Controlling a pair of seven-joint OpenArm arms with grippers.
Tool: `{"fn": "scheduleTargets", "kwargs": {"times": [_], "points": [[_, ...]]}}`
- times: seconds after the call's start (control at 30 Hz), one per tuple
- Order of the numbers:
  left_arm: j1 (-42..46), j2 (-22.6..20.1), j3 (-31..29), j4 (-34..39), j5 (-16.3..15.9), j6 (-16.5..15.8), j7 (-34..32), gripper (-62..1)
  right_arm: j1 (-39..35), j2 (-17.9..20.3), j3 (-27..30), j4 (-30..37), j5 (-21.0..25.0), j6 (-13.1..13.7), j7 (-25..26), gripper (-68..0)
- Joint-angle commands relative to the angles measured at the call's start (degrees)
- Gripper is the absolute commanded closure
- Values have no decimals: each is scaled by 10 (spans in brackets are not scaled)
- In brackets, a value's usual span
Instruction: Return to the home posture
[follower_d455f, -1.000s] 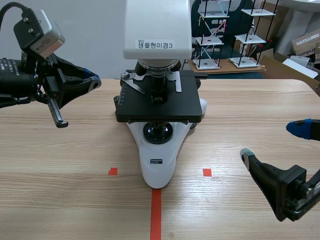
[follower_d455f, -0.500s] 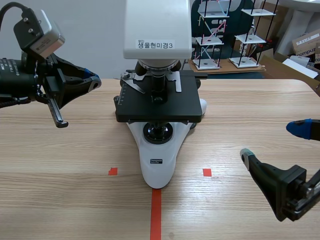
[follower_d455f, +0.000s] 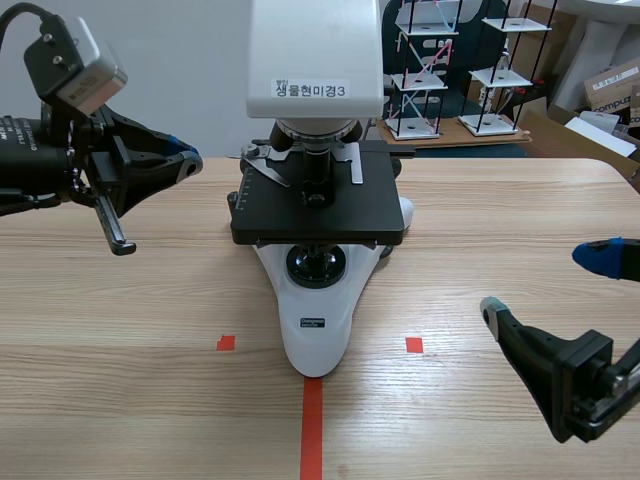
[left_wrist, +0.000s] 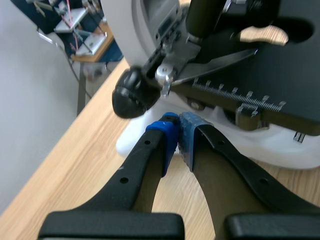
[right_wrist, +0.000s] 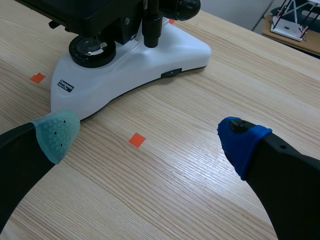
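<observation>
Tabletop (follower_d455f: 120, 300) of pale wood grain runs away from the robot in the scene view, marked with a red tape line (follower_d455f: 312, 430) and two small red squares. Behind its far edge stand wire shelves (follower_d455f: 420, 80) and a cardboard box (follower_d455f: 612, 90). A white microscope (follower_d455f: 318, 200) with a black stage sits at the middle, its foot on the tape line. The left gripper (follower_d455f: 186, 161) hangs raised beside the stage, apart from it. The right gripper (follower_d455f: 546, 284) sits low at the near right of the table, well apart from the microscope.

From the left wrist, the two blue pads (left_wrist: 167, 135) press together with nothing between them, so this pincer is clenched and bare. Its tip points just under a black knob (left_wrist: 131, 95) on the stage's side.

From the right wrist, the fingers are spread wide, released, a grey-green pad (right_wrist: 56, 132) on one side and a blue pad (right_wrist: 242, 142) on the other. A red square (right_wrist: 136, 140) lies on the table between them, with the microscope's white foot ahead.
</observation>
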Motion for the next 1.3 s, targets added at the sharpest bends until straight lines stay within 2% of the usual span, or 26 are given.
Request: {"fn": "scheduleTargets", "kwargs": {"times": [0.0, 0.13, 0.3, 0.33, 0.4, 0.5, 0.57, 0.63, 0.67, 0.8, 0.87, 1.0, 1.1, 1.27], "points": [[20, -20, -20, 9, -9, 6, -28, -19, 2, 6, 6, 7, 4, -2, 8, -608], [94, -40, -71, 14, -19, 36, -67, -19, 2, 6, 6, 7, 4, -2, 8, -608], [235, -45, -170, 35, -18, 36, -135, -20, 2, 6, 6, 7, 4, -2, 8, -608], [266, -44, -191, 42, -18, 36, -155, -41, 2, 6, 6, 7, 4, -2, 8, -609], [330, -36, -235, 54, -18, 36, -202, -144, 2, 6, 6, 7, 4, -2, 8, -608], [413, -9, -294, 71, -18, 40, -264, -372, 2, 6, 6, 7, 4, -2, 8, -608], [460, 19, -329, 81, -18, 60, -283, -524, 2, 6, 6, 7, 4, -2, 8, -608], [497, 56, -359, 89, -13, 94, -315, -623, 2, 6, 6, 7, 4, -2, 8, -608], [513, 76, -372, 94, 0, 111, -329, -623, 2, 6, 6, 7, 4, -2, 8, -608], [559, 144, -407, 113, 94, 163, -346, -623, 2, 6, 6, 7, 4, -2, 8, -608], [576, 164, -410, 116, 117, 186, -359, -623, 2, 6, 6, 7, 4, -2, 8, -608], [597, 183, -410, 116, 117, 212, -399, -623, 2, 6, 6, 7, 4, -2, 8, -608], [597, 185, -410, 116, 114, 230, -400, -623, 2, 6, 6, 7, 4, -2, 8, -608], [597, 183, -410, 116, 112, 231, -411, -623, 2, 6, 6, 7, 4, -2, 8, -608]]}}
